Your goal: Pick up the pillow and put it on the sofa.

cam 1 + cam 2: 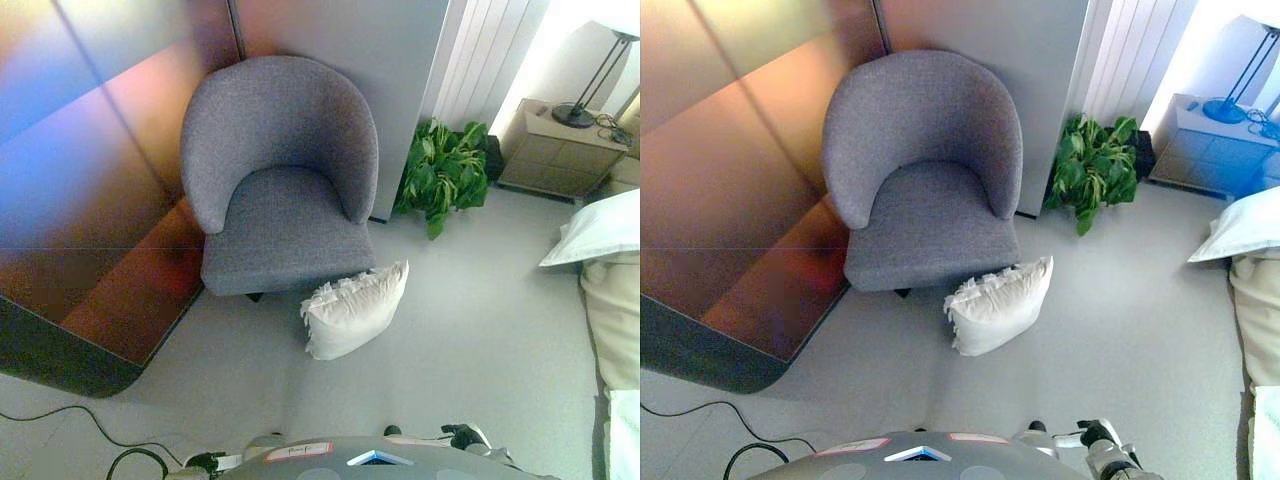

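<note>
A white pillow with a frilled edge stands on the grey floor and leans against the front right corner of the sofa. The sofa is a grey upholstered tub armchair with an empty seat, standing against the wall. The pillow also shows in the right eye view. Both of my hands show at the bottom edge of the left eye view.
A green potted plant stands on the floor right of the sofa. A bedside cabinet with a lamp is at the far right. A bed with white bedding and a pillow lines the right edge. A reddish wall panel runs along the left.
</note>
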Tool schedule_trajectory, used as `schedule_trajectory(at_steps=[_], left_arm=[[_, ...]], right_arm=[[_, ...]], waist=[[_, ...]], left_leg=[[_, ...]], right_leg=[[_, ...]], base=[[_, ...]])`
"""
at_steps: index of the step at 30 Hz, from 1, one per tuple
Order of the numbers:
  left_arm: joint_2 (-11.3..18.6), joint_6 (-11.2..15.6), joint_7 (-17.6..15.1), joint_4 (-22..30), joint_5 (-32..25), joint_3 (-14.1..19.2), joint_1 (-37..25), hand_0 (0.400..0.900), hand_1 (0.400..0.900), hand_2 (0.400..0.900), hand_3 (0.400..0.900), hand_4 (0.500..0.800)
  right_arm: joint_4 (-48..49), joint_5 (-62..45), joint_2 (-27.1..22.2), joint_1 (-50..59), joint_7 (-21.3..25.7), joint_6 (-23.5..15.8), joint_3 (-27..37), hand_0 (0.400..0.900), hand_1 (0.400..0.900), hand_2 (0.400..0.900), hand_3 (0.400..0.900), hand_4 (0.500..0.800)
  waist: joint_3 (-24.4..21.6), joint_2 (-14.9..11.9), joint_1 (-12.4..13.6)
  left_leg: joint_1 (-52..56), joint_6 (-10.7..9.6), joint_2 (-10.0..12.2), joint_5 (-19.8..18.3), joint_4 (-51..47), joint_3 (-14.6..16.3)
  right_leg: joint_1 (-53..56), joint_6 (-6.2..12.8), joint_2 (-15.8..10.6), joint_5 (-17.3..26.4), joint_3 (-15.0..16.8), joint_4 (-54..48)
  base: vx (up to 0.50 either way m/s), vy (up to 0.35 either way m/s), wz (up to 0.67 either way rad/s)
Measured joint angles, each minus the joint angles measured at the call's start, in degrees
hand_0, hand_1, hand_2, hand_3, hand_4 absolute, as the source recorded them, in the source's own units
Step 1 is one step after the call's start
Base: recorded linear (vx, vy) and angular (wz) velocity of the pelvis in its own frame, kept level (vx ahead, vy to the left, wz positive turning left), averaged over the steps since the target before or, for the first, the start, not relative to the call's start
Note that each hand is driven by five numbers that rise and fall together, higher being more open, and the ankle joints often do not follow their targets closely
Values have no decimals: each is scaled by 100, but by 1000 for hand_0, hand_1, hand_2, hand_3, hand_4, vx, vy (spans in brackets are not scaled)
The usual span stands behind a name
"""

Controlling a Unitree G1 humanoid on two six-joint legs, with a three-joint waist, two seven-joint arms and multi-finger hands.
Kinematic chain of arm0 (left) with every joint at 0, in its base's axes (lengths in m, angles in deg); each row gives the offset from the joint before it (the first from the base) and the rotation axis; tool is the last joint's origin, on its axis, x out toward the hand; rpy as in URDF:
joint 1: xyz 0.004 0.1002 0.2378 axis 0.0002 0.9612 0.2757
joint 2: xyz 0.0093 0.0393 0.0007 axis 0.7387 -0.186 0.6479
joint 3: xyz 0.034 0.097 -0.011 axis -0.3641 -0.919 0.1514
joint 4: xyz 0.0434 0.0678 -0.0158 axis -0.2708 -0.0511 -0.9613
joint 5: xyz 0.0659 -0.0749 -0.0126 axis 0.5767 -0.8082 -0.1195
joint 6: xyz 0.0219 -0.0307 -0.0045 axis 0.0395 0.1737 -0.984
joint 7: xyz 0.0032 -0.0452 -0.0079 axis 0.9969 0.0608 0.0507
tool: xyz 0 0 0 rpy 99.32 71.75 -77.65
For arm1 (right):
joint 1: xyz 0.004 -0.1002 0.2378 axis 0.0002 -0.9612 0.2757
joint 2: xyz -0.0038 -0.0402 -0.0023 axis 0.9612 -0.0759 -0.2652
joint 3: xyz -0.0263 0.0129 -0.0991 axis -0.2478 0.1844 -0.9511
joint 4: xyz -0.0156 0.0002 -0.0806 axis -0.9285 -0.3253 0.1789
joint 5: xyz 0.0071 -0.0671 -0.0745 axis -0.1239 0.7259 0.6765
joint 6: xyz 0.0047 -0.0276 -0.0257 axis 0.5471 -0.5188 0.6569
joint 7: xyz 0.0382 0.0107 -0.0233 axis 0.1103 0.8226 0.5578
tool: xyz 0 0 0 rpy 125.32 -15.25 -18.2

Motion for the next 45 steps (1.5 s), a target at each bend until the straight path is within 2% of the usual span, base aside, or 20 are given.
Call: schedule_trajectory(at_steps=[19, 24, 28, 31, 32, 33, 34, 35, 36, 37, 38, 39, 40, 42, 45], left_arm=[[6, -50, 74, 103, 5, -42, -52, 900, 900, 900, 900, 800], [4, -124, 69, 102, 2, -213, -188, 900, 900, 900, 900, 800], [6, -86, 55, 78, -13, -227, -341, 900, 900, 900, 900, 800], [-14, -21, 20, 90, -21, -228, -468, 900, 900, 900, 900, 800], [-54, -26, 31, 89, -23, -228, -454, 900, 900, 900, 900, 800], [-131, -29, 36, 88, -23, -229, -433, 900, 900, 900, 900, 800], [-261, -22, 36, 85, -22, -228, -380, 900, 900, 900, 900, 800], [-317, -9, 38, 75, -22, -223, -339, 900, 900, 900, 900, 800], [-301, 5, 33, 102, -21, -227, -319, 900, 900, 900, 900, 800], [-199, 25, 46, 107, -17, -227, -241, 900, 900, 900, 900, 800], [-112, 26, 75, 102, -16, -224, -223, 900, 900, 900, 900, 800], [-122, -25, 99, 65, -15, -176, -305, 900, 900, 900, 900, 800], [-124, -19, 118, 59, -15, -178, -252, 900, 900, 900, 900, 800], [-155, -45, 159, 20, -19, -178, -204, 900, 900, 900, 900, 800], [-165, -106, 197, 11, -24, -178, -211, 900, 900, 900, 900, 800]], right_arm=[[19, -1, -94, 75, -1, -1, -7, 900, 900, 900, 900, 800], [21, -14, -128, 92, -4, -12, -5, 900, 900, 900, 900, 800], [23, -8, -168, 261, -43, -83, -2, 900, 900, 900, 900, 800], [11, 174, -244, 491, -31, -121, -222, 900, 900, 900, 900, 800], [-8, 216, -300, 538, -11, -123, -302, 900, 900, 900, 900, 800], [-6, 216, -393, 543, 6, -126, -419, 900, 900, 900, 900, 800], [7, 218, -561, 559, 5, -127, -495, 900, 900, 900, 900, 800], [6, 224, -595, 674, 13, -124, -504, 900, 900, 900, 900, 800], [13, 223, -541, 711, -7, -119, -501, 900, 900, 900, 900, 800], [11, 222, -398, 718, -11, -109, -502, 900, 900, 900, 900, 800], [6, 222, -295, 720, -14, -86, -500, 900, 900, 900, 900, 800], [-6, 225, -264, 745, -7, -40, -482, 900, 900, 900, 900, 800], [-32, 227, -232, 727, -25, -12, -484, 900, 900, 900, 900, 800], [-34, 340, -261, 747, -1, -16, -446, 900, 900, 900, 900, 800], [-32, 442, -314, 750, 0, -31, -428, 900, 900, 900, 900, 800]], waist=[[173, 139, -17], [272, 201, -30], [559, 233, -12], [728, 99, 16], [757, 108, 21], [715, 189, 0], [648, 410, 17], [718, 554, 229], [790, 638, 343], [849, 533, 339], [985, 333, 345], [1128, 256, 287], [1089, 149, 356], [1099, 113, 474], [1059, 217, 476]], left_leg=[[-23, 3, 12, 1, 4, -5], [-60, 2, 39, -5, 63, -36], [-432, -30, 75, -141, 817, -199], [-1065, -14, -17, -132, 1837, -287], [-1111, 40, -80, -126, 1884, -276], [-1077, 132, -190, -234, 1636, -299], [-983, 302, -288, -559, 1236, -327], [-1011, 230, -215, -407, 1077, -349], [-1034, 203, -77, -411, 1071, -251], [-981, 75, -74, -367, 1115, -274], [-957, 79, -215, -331, 1349, -281], [-1364, 6, -196, -416, 2017, -434], [-1439, -18, -273, -416, 1840, -449], [-1467, 159, -302, -261, 1095, -435], [-1608, 272, -240, -157, 1093, -312]], right_leg=[[-45, 11, 10, 4, -8, 3], [-125, 33, 42, -18, 16, 42], [-249, -45, 50, -88, 44, 248], [-434, -97, -68, -115, 254, 331], [-448, -102, -152, -110, 324, 309], [-507, -91, -187, -117, 328, 288], [-604, -50, -94, -123, 313, 238], [-774, -17, 5, -154, 332, 677], [-1152, -254, 271, -663, 165, 1838], [-1198, -558, 493, -1382, -18, 2702], [-1021, -769, 501, -1771, 18, 2498], [-652, -799, 521, -1606, 40, 2104], [-568, -797, 507, -1505, 242, 1871], [-367, -823, 479, -1400, 353, 1602], [-198, -651, 421, -1587, 382, 1618]], base=[[8, -35, -2], [1, -105, -6], [40, -46, -18], [155, 80, -18], [295, 130, -28], [306, 114, -30], [343, 114, -32], [382, 136, -33], [380, 145, -31], [397, 177, -31], [287, 138, -26], [346, 172, -35], [363, 161, -28], [410, 160, -17], [410, 106, -13]])
